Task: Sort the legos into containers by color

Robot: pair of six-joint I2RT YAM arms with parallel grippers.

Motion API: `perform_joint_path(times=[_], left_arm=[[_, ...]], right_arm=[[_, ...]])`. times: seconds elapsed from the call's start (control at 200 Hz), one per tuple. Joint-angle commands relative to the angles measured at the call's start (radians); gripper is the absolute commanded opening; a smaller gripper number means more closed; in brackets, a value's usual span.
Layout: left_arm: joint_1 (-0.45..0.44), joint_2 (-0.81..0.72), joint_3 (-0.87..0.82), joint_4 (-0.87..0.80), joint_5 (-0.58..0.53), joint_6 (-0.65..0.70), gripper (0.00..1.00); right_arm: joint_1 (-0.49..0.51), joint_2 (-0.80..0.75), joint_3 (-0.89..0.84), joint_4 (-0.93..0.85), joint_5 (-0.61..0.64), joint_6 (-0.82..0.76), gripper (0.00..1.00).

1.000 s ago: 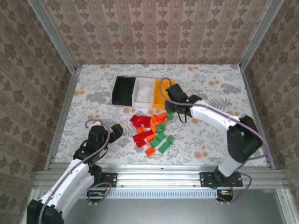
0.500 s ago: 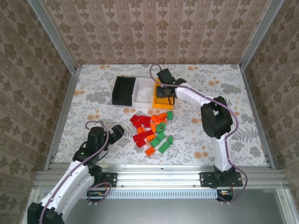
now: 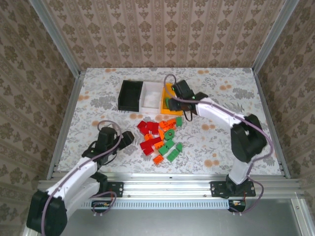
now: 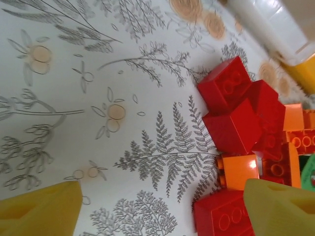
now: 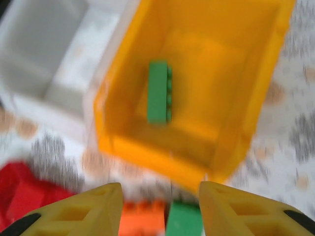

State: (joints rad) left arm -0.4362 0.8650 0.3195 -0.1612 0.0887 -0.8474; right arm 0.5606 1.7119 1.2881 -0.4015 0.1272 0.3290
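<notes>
**One green brick is in the yellow bin; my left side comes to the red ones**

My right end effector [image 5: 157,196] hangs over the near wall of the yellow bin [image 5: 246,98], in the upper middle of the top view. Its fingers are spread and hold nothing. A green brick [image 5: 158,92] lies flat on the floor of this bin. The white bin [image 3: 151,96] and the black bin [image 3: 130,94] stand joined at its left.

The other legos [image 3: 160,137] lie in a loose heap in the centre of the desk [image 3: 98,98], many of them touching. My left end effector [image 4: 161,187] is just beside the left edge of the heap, also spread and empty. The red bricks [image 4: 236,125] are in front of it, at the right of its wrist view.

I judge the bricks light, hard and stiff, with smooth walls that may slip. I would take one by two flat opposite walls, not over the studs, and choose one at the edge, because the neighbours leave little room for a finger.

One second ago my right end effector was pressed together at the right edge of the heap. Half a second ago it was already over the yellow bin. Now it is spread. My left arm has moved nearer to the heap, and its fingers have begun to narrow.
</notes>
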Motion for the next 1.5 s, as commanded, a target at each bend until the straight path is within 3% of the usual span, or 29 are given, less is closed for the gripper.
perform_joint_path(times=[0.0, 0.205, 0.285, 0.385, 0.49, 0.61, 0.88, 1.215, 1.495], left_arm=[[-0.080, 0.106, 0.090, 0.027, -0.003, 0.119, 0.78], [-0.285, 0.305, 0.344, -0.222, -0.145, 0.415, 0.67], [-0.314, 0.346, 0.388, -0.320, -0.195, 0.444, 0.57], [-0.349, 0.325, 0.372, -0.376, -0.239, 0.432, 0.54], [-0.417, 0.281, 0.352, -0.367, -0.156, 0.436, 0.61], [-0.525, 0.278, 0.353, -0.380, -0.201, 0.425, 0.67], [-0.567, 0.415, 0.368, -0.371, -0.183, 0.411, 0.64], [-0.513, 0.421, 0.296, -0.233, -0.008, 0.391, 0.69], [-0.509, 0.423, 0.324, -0.290, -0.021, 0.399, 0.69]], right_arm=[[0.032, -0.111, -0.214, 0.052, 0.000, 0.060, 0.46], [0.035, -0.238, -0.408, 0.055, 0.012, 0.071, 0.46], [0.033, -0.255, -0.421, 0.056, 0.017, 0.070, 0.47], [0.032, -0.259, -0.416, 0.066, 0.013, 0.065, 0.47], [0.029, -0.248, -0.403, 0.075, 0.011, 0.053, 0.49], [0.020, -0.221, -0.389, 0.085, 0.008, 0.041, 0.49], [0.015, -0.205, -0.383, 0.105, -0.002, 0.044, 0.51], [0.012, -0.241, -0.396, 0.096, 0.018, 0.039, 0.52], [0.011, -0.252, -0.400, 0.097, 0.024, 0.039, 0.52]])
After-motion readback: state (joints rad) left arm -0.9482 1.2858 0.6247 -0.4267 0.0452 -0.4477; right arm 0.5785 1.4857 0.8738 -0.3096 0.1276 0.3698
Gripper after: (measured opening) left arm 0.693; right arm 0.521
